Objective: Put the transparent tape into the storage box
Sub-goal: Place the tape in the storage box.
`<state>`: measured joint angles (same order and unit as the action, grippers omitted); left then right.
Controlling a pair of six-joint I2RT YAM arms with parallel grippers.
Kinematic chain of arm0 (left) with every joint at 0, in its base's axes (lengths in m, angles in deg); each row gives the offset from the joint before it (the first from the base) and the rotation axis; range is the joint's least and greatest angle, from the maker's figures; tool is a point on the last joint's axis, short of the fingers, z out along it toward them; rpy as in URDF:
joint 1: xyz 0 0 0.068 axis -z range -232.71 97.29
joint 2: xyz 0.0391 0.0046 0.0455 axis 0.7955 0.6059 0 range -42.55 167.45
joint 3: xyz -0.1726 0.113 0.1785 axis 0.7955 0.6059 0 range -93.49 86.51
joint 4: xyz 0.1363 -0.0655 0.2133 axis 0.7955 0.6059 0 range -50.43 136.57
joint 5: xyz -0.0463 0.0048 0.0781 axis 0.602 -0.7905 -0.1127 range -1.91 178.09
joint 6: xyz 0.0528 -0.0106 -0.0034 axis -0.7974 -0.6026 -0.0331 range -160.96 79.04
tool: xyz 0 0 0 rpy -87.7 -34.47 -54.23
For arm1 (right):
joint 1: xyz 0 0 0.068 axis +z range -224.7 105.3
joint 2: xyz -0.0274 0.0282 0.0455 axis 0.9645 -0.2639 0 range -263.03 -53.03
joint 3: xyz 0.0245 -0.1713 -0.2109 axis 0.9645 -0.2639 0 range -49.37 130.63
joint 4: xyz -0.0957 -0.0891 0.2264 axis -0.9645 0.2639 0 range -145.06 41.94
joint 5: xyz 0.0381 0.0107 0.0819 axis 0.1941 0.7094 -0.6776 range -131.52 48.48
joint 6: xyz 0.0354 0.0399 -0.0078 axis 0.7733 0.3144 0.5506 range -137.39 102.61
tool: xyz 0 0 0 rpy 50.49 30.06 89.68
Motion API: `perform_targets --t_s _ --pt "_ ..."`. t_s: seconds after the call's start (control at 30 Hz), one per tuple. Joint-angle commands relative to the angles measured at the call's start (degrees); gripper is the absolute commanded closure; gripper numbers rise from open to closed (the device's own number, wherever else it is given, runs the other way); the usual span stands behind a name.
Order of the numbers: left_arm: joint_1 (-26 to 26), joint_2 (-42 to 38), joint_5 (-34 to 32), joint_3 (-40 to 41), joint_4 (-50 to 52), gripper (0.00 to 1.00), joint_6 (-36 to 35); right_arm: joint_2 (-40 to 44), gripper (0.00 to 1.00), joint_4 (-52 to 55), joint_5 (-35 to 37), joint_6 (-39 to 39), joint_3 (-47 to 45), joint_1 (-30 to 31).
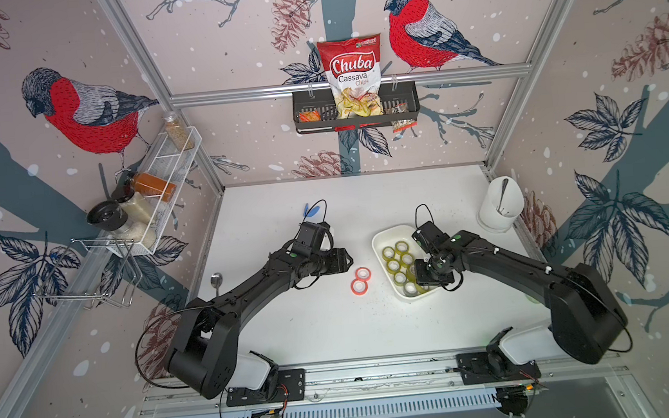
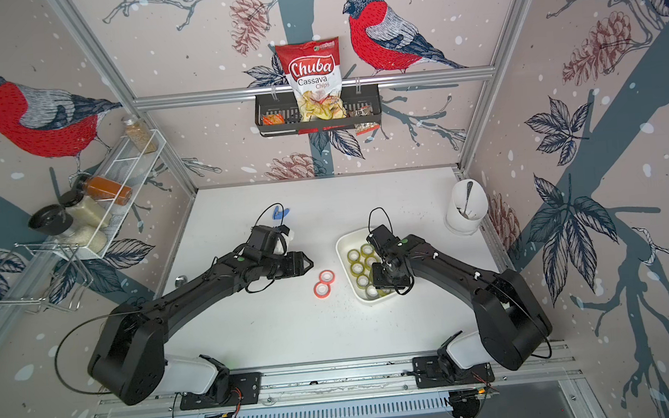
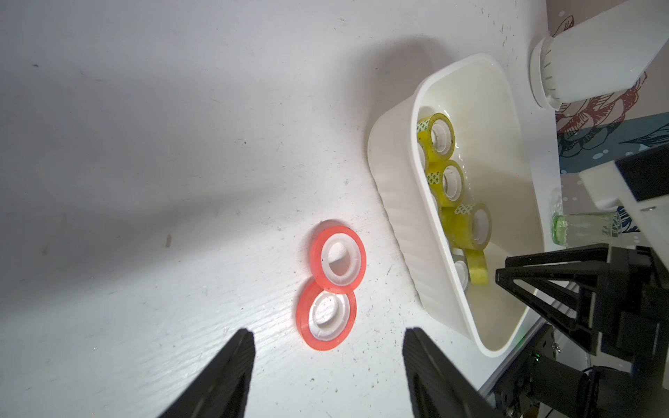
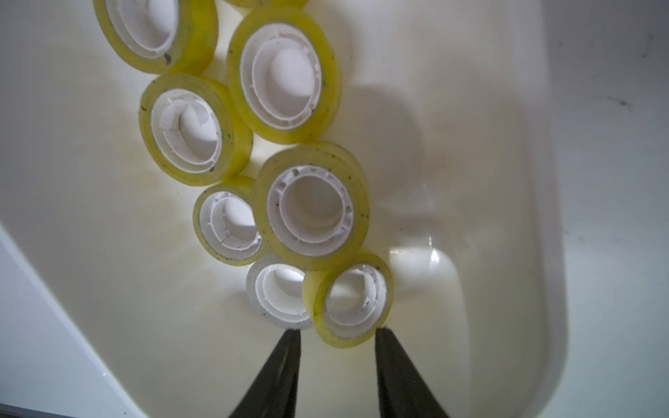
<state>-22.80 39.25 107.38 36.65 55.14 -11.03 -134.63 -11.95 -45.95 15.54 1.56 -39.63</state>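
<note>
Both arms reach inward. The left arm (image 1: 249,290) is low and level, its left gripper (image 3: 328,330) wide and empty. The right arm (image 1: 504,262) tips down, its right gripper (image 4: 337,330) narrowly parted and clamping nothing. Beneath it the storage box (image 4: 506,217) runs lengthwise ahead, holding transparent tape rolls (image 4: 237,144), mostly flat. The nearest roll (image 4: 314,304) leans tilted at the tips. Two red rolls (image 3: 304,318) lie just ahead of the left gripper.

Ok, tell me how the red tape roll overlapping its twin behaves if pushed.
The red tape roll lies flat, so it would probably slide, not roll. It seems to overlap the second red roll, so a push may drag both. Thin ring, hollow white core: likely light and stiff.
</note>
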Motion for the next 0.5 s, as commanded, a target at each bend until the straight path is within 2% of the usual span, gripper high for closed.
perform_targets --t_s 0.0,0.3,0.47 --pt "0.3 -0.2 -0.7 0.1 -0.4 0.30 -0.6 0.1 0.61 -1.6 -2.7 0.4 -0.7 -0.2" --pt "0.3 0.1 -1.0 -0.1 0.2 0.30 -1.1 -0.9 0.68 -4.4 -3.6 -1.0 -2.0 -2.1" --pt "0.3 0.7 -0.9 -0.3 0.2 0.30 -1.2 -1.3 0.69 -5.6 -4.2 -1.6 -1.8 -2.5"
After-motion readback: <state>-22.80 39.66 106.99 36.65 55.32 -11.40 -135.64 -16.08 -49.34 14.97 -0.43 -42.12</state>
